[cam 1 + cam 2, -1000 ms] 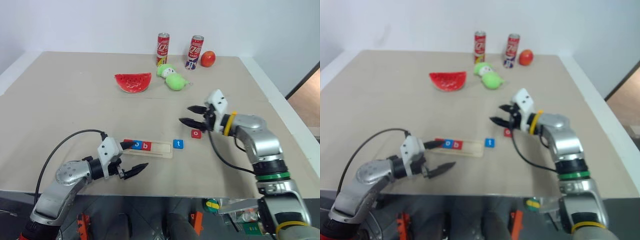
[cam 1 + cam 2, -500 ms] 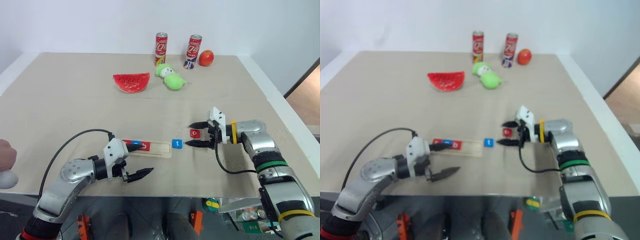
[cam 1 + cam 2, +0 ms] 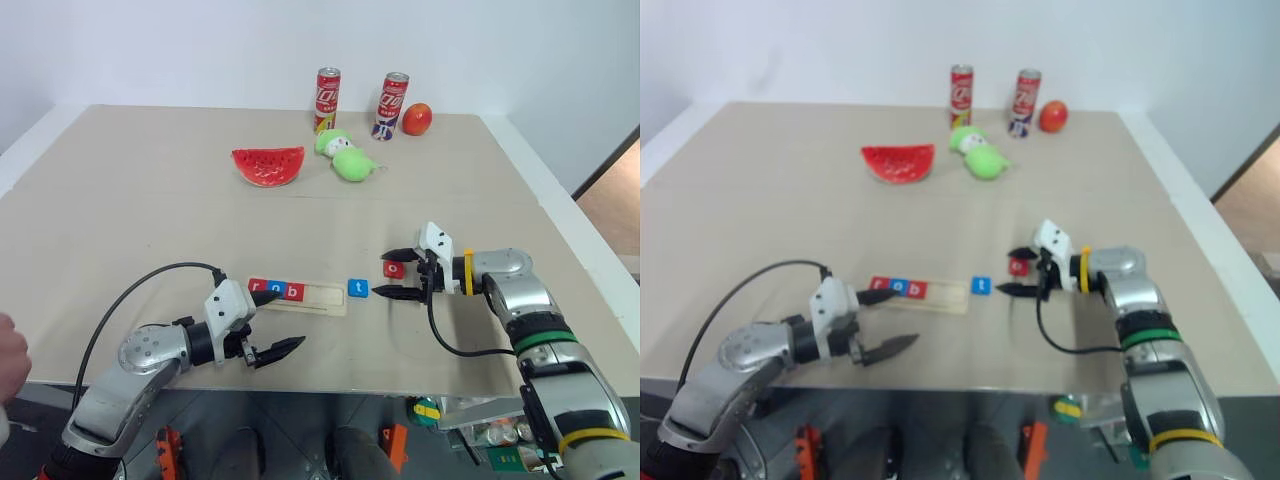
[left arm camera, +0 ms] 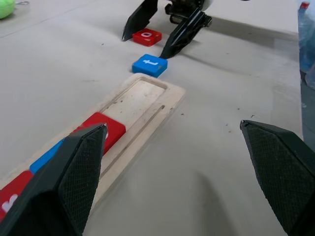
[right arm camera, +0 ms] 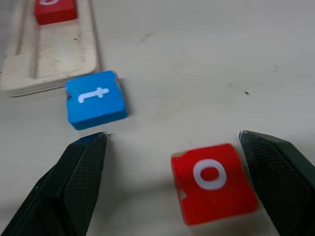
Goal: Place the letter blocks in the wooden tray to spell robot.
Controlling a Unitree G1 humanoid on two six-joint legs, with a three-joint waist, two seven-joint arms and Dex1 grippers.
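Note:
The wooden tray (image 3: 318, 298) lies near the table's front edge, with a red r (image 3: 258, 287), a blue o (image 3: 275, 290) and a red b (image 3: 292, 292) at its left end. Its right part is bare. A blue t block (image 3: 357, 288) rests on the table just off the tray's right end. Further right lies a red o block (image 3: 393, 268). My right gripper (image 3: 398, 273) is low at the table, open, one finger on each side of that red o (image 5: 212, 182), which sits close to one finger. My left gripper (image 3: 277, 322) hovers open in front of the tray's left part (image 4: 142, 98).
At the back of the table are a watermelon slice (image 3: 267, 165), a green plush toy (image 3: 347, 158), two red cans (image 3: 327, 97) (image 3: 394, 103) and a red fruit (image 3: 417, 118). A person's hand (image 3: 8, 350) shows at the left edge.
My right gripper came down from above the table to the red o and opened wider around it. The left gripper stayed put. A person's hand appeared at the left.

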